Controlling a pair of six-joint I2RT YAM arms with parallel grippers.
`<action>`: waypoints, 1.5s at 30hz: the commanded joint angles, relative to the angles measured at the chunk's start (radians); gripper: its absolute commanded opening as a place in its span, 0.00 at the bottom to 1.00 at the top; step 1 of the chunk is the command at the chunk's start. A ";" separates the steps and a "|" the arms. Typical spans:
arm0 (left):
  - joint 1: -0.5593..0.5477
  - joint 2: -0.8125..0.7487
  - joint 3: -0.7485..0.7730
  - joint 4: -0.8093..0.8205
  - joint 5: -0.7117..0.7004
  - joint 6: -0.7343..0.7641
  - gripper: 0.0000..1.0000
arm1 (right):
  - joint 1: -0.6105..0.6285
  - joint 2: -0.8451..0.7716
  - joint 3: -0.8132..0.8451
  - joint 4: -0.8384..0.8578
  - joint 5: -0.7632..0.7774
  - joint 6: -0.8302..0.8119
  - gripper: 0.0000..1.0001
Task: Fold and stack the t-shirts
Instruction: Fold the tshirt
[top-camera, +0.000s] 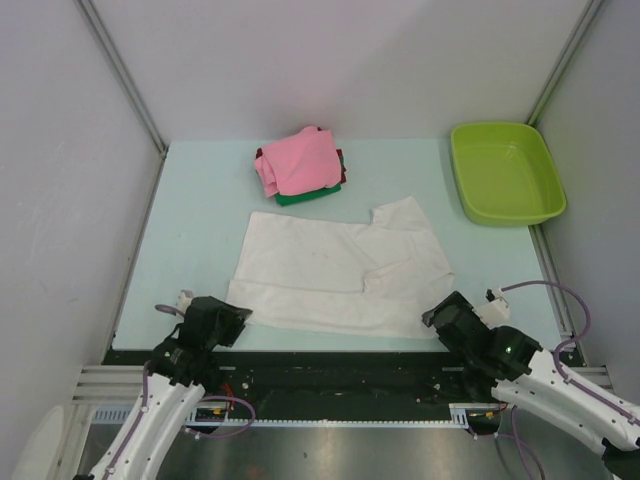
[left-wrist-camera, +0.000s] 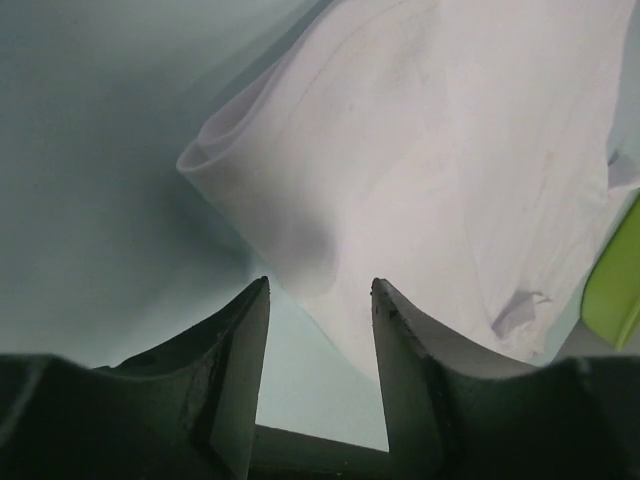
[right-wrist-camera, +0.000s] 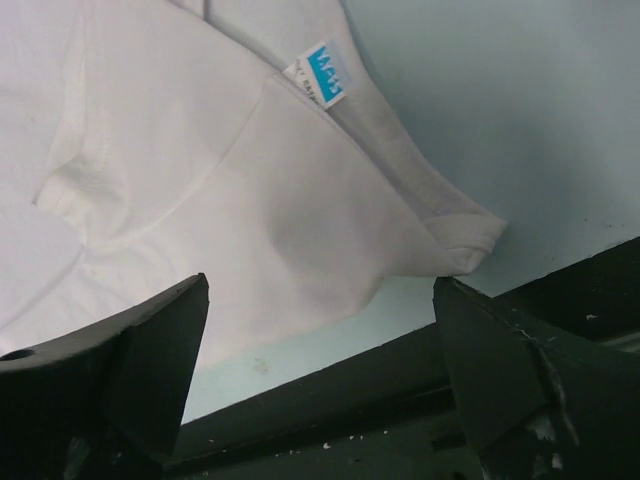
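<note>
A white t-shirt (top-camera: 340, 275) lies spread, partly folded, on the mint table's near half. My left gripper (top-camera: 238, 316) hovers at its near left corner and my right gripper (top-camera: 442, 314) at its near right corner. In the left wrist view the left gripper (left-wrist-camera: 320, 290) is open, with the shirt's folded corner (left-wrist-camera: 250, 190) just ahead of the fingertips (left-wrist-camera: 262, 295) and nothing held. In the right wrist view the right gripper (right-wrist-camera: 320, 285) stands wide open over the shirt's edge (right-wrist-camera: 300, 230), near its blue neck label (right-wrist-camera: 327, 72). Pink, dark red and green t-shirts sit stacked (top-camera: 300, 165) at the back.
A lime-green plastic tub (top-camera: 505, 172) stands at the back right, and its rim (left-wrist-camera: 615, 280) shows in the left wrist view. The dark front rail (top-camera: 330, 370) runs along the table's near edge beneath both grippers. Grey walls close in the left, right and back.
</note>
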 joint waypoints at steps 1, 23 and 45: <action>-0.004 0.042 0.033 -0.107 0.045 0.010 0.52 | 0.009 0.109 0.116 0.014 0.039 -0.037 1.00; 0.070 0.875 0.662 0.320 -0.054 0.389 0.71 | -0.638 0.893 0.632 0.771 -0.398 -0.971 1.00; 0.217 1.792 1.384 0.293 0.091 1.150 0.89 | -0.807 1.171 0.774 0.928 -0.687 -1.024 0.96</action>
